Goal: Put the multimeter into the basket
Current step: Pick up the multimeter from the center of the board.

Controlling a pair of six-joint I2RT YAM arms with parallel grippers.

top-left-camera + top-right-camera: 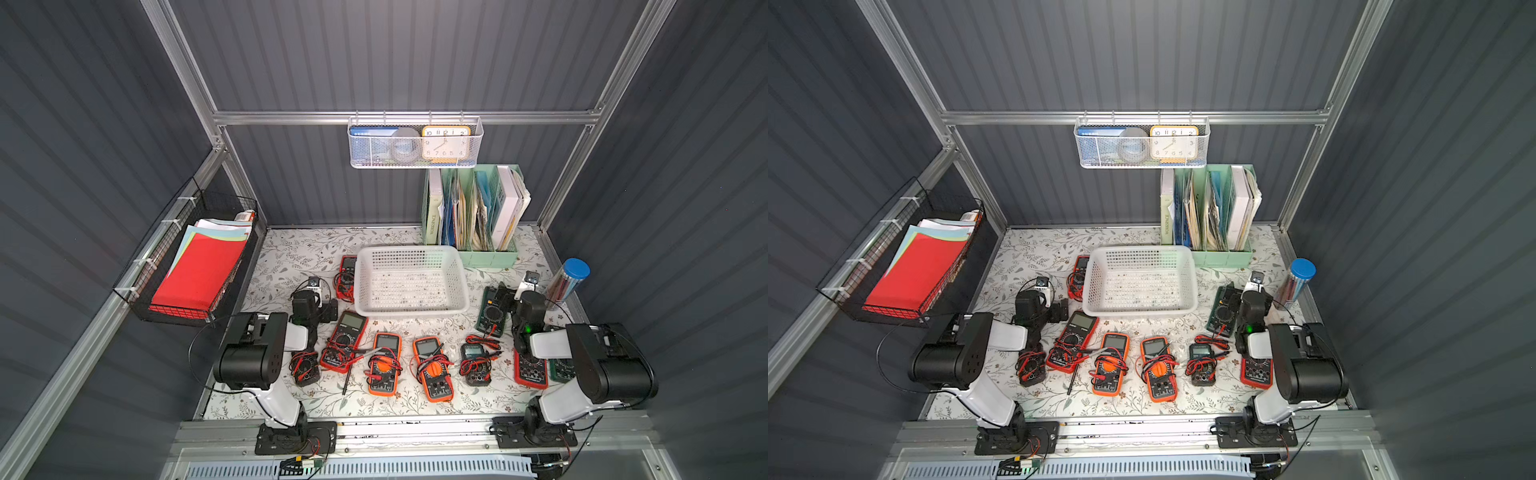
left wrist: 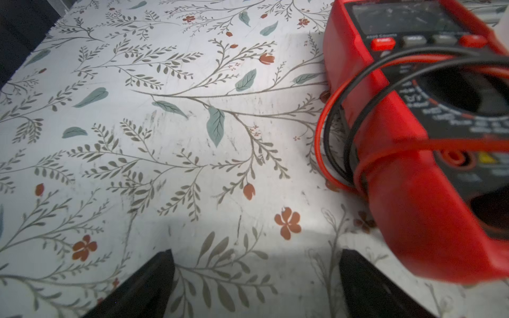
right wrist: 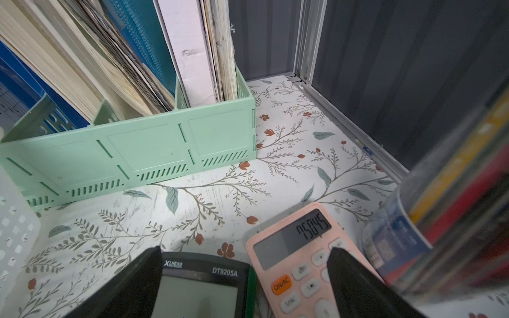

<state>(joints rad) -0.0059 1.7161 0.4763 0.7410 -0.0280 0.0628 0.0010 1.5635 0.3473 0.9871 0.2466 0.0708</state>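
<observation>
The white perforated basket [image 1: 415, 311] [image 1: 1140, 312] stands empty at mid-table. Several multimeters lie around it: a red one [image 1: 344, 340] and two orange ones [image 1: 384, 363] in front, another red one [image 1: 346, 276] [image 2: 407, 154] at its left wall, and a green one [image 1: 492, 309] [image 3: 198, 286] to its right. My left gripper [image 1: 326, 311] [image 2: 256, 251] hangs open over bare tabletop beside the red multimeter at the basket's left, holding nothing. My right gripper [image 1: 505, 296] [image 3: 246, 250] is open above the green multimeter's display and a pink calculator [image 3: 292, 242], gripping neither.
A mint file organizer [image 1: 490, 253] [image 3: 137, 154] stands behind the basket. A clear pencil tube with a blue lid [image 1: 569, 282] [image 3: 451, 209] stands close to my right gripper. A black wire basket [image 1: 187, 266] hangs on the left wall and a white mesh one [image 1: 411, 145] on the back rail.
</observation>
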